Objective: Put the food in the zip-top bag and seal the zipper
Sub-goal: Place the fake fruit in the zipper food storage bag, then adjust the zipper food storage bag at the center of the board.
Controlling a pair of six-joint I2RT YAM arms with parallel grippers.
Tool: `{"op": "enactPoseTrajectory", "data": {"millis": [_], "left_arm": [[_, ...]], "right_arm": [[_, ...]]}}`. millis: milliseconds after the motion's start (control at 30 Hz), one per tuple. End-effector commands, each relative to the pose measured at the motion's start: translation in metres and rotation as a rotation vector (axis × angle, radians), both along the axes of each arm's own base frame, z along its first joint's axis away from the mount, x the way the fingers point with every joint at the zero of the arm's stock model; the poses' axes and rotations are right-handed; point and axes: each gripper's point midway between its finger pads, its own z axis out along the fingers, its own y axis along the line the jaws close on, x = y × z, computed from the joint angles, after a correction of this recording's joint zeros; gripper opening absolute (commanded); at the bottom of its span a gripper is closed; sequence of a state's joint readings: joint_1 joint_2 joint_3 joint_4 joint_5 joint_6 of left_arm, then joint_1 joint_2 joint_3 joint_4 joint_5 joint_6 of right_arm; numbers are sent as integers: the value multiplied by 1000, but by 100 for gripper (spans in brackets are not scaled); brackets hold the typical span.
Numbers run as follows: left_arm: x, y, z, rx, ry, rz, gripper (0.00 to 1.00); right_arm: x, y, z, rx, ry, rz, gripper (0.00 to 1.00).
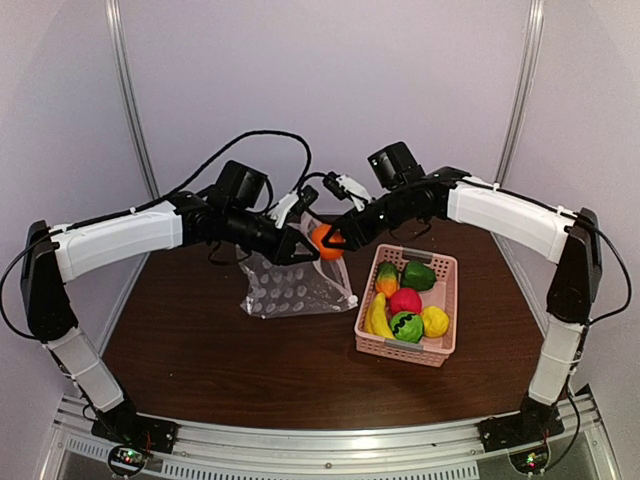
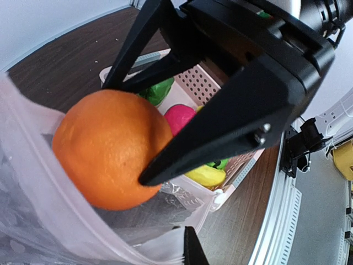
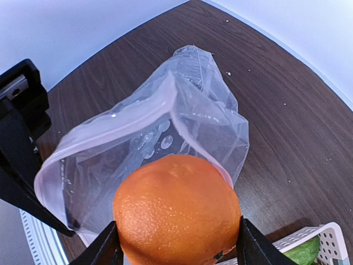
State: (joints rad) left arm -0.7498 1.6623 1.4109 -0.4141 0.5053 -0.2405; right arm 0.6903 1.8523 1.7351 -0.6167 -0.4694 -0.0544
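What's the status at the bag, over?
Left end effector shut on mouth edge of crinkly clear plastic zip-top bag, mouth open. Right end effector grips round orange toy fruit at the mouth. Nothing blocking.

The left arm (image 1: 120,238) and right arm (image 1: 500,215) reach inward, wrists close; left jaws pinched tight, right jaws gripping part-spread.

No text, label, brand, number or sign can be read in any view. The small boards (image 1: 127,459) at the arm bases are too small and blurred to tell whether they carry any marking.
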Motion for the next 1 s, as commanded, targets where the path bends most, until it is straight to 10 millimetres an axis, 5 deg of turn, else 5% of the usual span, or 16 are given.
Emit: {"op": "enactPoseTrajectory", "data": {"millis": [0,200,367,567,733,967], "left_arm": [[1,-2,12,-40,-37,-8,0],[4,0,11,-32,-45,13,0],[10,4,10,-14,-63,49,0],[14,7,7,-1,-66,73,0],[14,7,9,-4,-62,79,0],[17,10,9,-1,-65,97,0]], "right_arm": [[-8,24,13,65,27,32,43],[-13,32,14,106,88,53,50],[-14,21,12,44,55,47,75],[-20,5,31,24,-16,52,88],[-10,-8,29,-12,-57,-33,87],[-13,-8,-10,-53,21,-27,71]]}}
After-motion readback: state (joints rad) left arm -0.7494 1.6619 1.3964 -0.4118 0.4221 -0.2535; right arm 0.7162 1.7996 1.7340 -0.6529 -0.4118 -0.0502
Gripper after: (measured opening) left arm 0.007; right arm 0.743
